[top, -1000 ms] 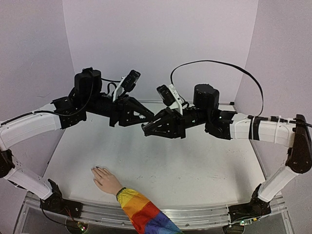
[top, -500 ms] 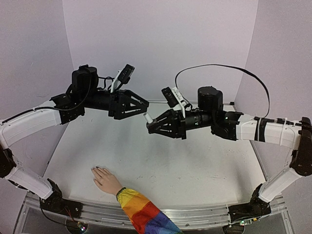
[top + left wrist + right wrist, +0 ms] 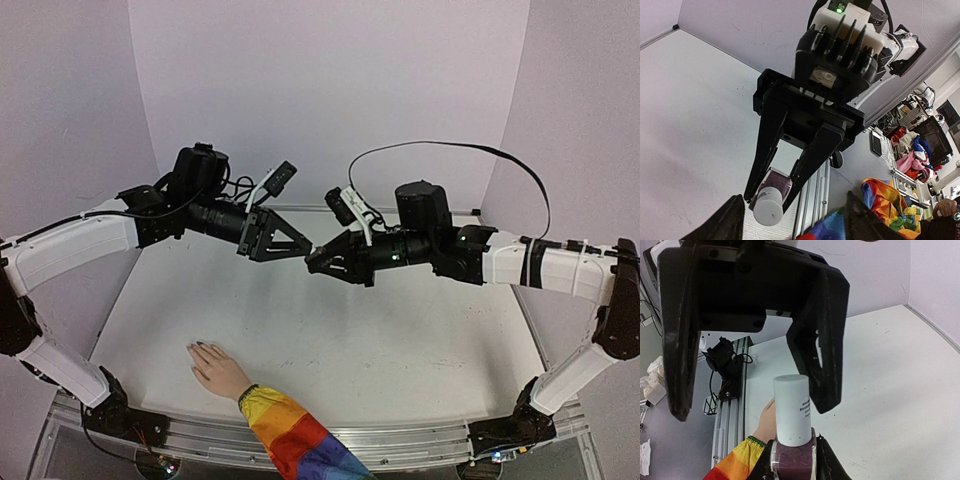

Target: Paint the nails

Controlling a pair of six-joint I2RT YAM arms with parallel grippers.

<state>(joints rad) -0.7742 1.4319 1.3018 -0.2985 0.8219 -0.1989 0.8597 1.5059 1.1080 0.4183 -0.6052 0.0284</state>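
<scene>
Looks like the uncapping step. Right fingers (image 3: pixel 767 140) pinch polish bottle (image 3: pixel 792 457) mid-air over the desk (image 3: pixel 400 340). Left fingers (image 3: pixel 815 340) are spread by the white cap (image 3: pixel 791 407), not gripping it. Nails (image 3: pixel 197 346) are on the hand (image 3: pixel 218 372), flat at the near-left desk edge. Next: left closes on cap, twists off.

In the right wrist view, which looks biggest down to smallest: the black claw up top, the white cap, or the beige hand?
1. left gripper, the black claw, by far.
2. white cap on the bottle, though nearest the camera.
3. beige hand, partly hidden behind the cap.
</scene>
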